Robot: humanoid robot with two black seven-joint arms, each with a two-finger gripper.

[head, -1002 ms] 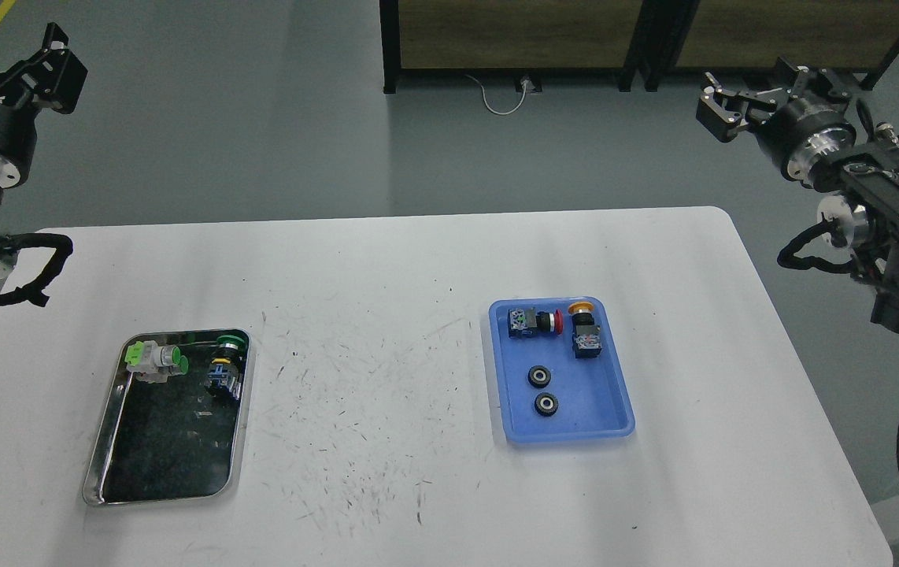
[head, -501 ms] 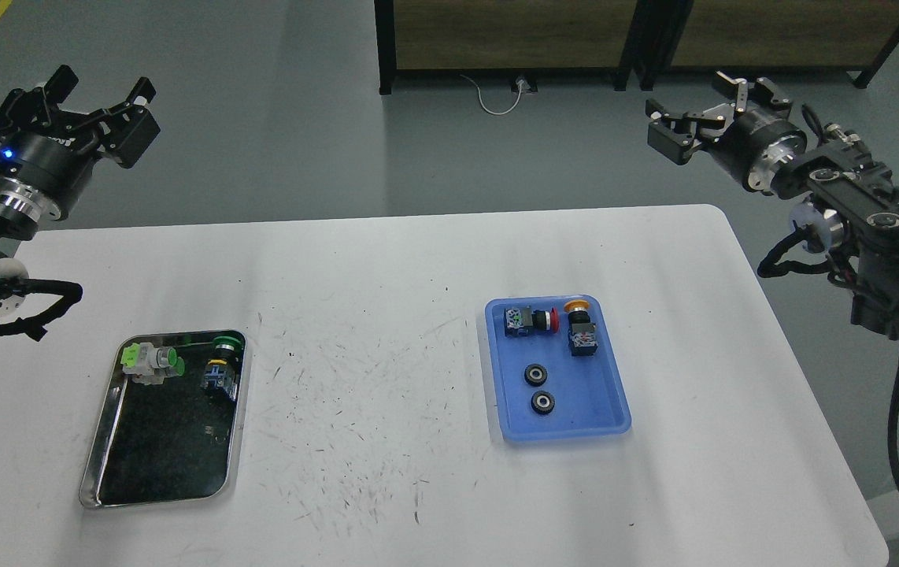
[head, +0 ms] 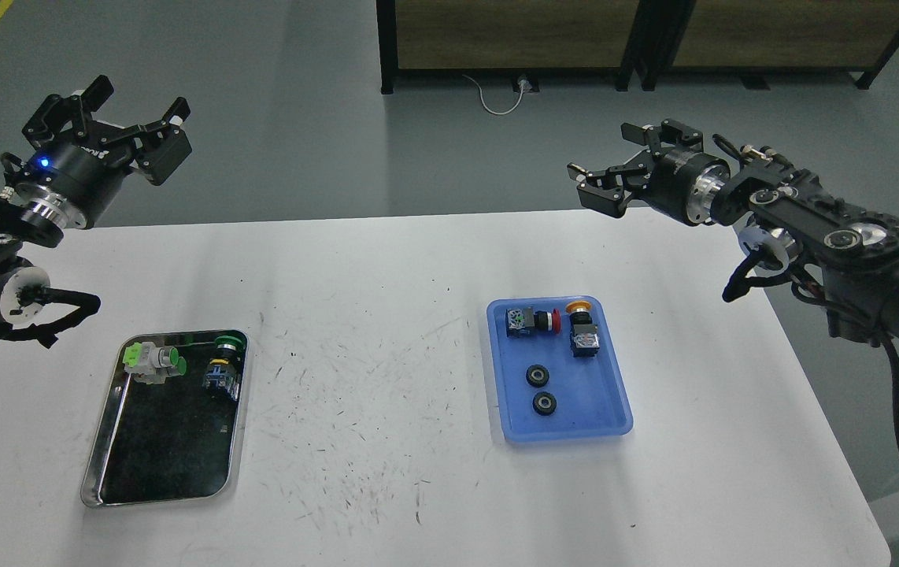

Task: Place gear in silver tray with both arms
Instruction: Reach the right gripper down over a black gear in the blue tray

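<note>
The silver tray lies on the left part of the white table, its long side running toward me and its dark bottom mirror-like. At its far end rest two push-button switches: one with a pale green body by the far-left corner, and one with a dark green cap by the far-right rim. The near part of this tray is bare.

Well to the right, past a scuffed stretch of tabletop, sits the blue tray. Two gears lie in its middle, small black wheels with pale hubs, one just nearer to me than the other and not touching it. Beyond them, at the tray's far end, lie a red-capped switch and a yellow-capped switch.

My left gripper hangs above the floor beyond the table's far-left corner, fingers spread wide and holding nothing. My right gripper hovers over the table's far edge, up and beyond the blue tray, also spread wide and empty. Neither touches any object
</note>
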